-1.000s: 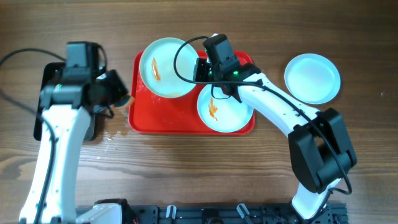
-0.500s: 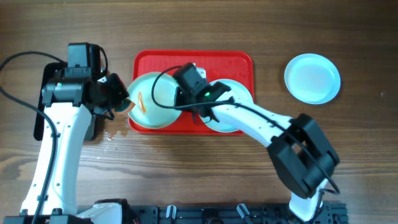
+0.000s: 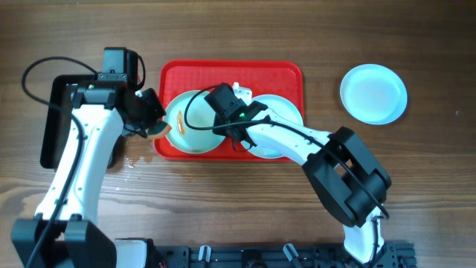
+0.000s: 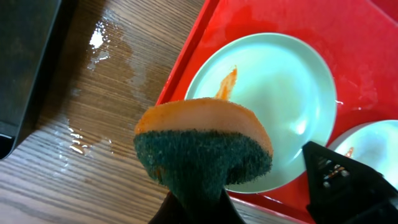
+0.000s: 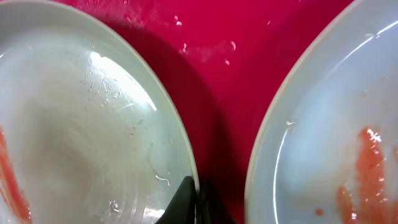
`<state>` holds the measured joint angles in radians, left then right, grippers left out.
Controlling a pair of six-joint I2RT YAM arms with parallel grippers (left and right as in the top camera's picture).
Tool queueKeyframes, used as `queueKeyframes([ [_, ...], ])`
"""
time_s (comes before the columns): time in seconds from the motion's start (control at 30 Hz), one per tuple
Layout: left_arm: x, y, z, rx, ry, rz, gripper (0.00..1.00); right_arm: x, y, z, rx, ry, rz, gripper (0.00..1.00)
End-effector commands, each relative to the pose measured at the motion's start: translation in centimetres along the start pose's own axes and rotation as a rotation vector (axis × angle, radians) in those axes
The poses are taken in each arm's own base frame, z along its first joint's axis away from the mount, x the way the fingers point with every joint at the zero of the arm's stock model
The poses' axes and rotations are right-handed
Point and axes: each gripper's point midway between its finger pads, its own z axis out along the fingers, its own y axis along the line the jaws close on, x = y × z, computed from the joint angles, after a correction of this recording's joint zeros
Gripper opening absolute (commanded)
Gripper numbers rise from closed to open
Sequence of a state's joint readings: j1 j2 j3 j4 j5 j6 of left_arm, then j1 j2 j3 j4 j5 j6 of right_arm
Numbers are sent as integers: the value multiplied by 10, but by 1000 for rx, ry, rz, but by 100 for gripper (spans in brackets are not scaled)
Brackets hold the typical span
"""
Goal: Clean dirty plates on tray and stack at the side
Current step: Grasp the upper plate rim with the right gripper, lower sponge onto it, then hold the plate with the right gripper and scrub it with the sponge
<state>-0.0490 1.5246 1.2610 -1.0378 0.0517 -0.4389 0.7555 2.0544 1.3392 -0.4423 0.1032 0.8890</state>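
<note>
The red tray (image 3: 178, 74) holds two pale plates. The left plate (image 3: 190, 123) has an orange smear (image 4: 227, 82) near its left edge; it shows in the left wrist view (image 4: 273, 99) and the right wrist view (image 5: 74, 124). My right gripper (image 3: 223, 112) is shut on its right rim (image 5: 198, 199). The second smeared plate (image 3: 286, 112) lies to the right (image 5: 329, 143), partly under the arm. My left gripper (image 3: 155, 119) is shut on an orange and green sponge (image 4: 205, 146), held just left of the gripped plate. A third plate (image 3: 373, 93) lies on the table at the right.
A black tray (image 3: 56, 123) lies at the left under my left arm. Water is spilled on the wood (image 4: 93, 93) beside the red tray's left edge.
My right gripper lowered the left plate onto the tray's front left. My left gripper with the sponge moved right, up to the plate's edge.
</note>
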Motion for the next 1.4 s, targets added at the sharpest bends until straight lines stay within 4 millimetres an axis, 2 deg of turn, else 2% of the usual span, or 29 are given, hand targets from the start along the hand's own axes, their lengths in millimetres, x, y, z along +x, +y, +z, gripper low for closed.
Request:
queueKeyframes([
  [0.0, 3, -14, 19, 12, 22, 48, 4, -2, -7, 12, 17, -9, -52, 4],
  [0.13, 5, -35, 54, 38, 9, 107, 4, 7, 0, 15, -26, 40, -67, 4],
  [0.3, 3, -42, 87, 48, 36, 113, 4, 7, 0, 15, -27, 40, -65, 4],
  [0.53, 21, -89, 119, 292, 171, 123, 4, 7, 1, 15, -29, 38, -68, 4],
  [0.67, 33, -87, 138, 261, 219, 124, 4, 6, 0, 15, -27, 35, -67, 4],
  [0.87, 36, -72, 153, 177, 225, 124, 4, 6, 0, 15, -26, 36, -68, 5],
  [0.93, 37, -61, 159, 117, 222, 123, 4, 6, 0, 15, -26, 36, -69, 4],
  [1.0, 34, -29, 163, -50, 187, 130, 4, 6, 0, 15, -24, 37, -69, 4],
  [1.1, 25, 11, 158, -270, 128, 152, 4, 6, 0, 15, -24, 37, -69, 4],
  [1.17, 18, 30, 152, -376, 96, 165, 4, 6, 0, 15, -25, 37, -69, 4],
  [1.37, 12, 40, 148, -436, 69, 172, 4, 6, -1, 15, -22, 35, -72, 4],
])
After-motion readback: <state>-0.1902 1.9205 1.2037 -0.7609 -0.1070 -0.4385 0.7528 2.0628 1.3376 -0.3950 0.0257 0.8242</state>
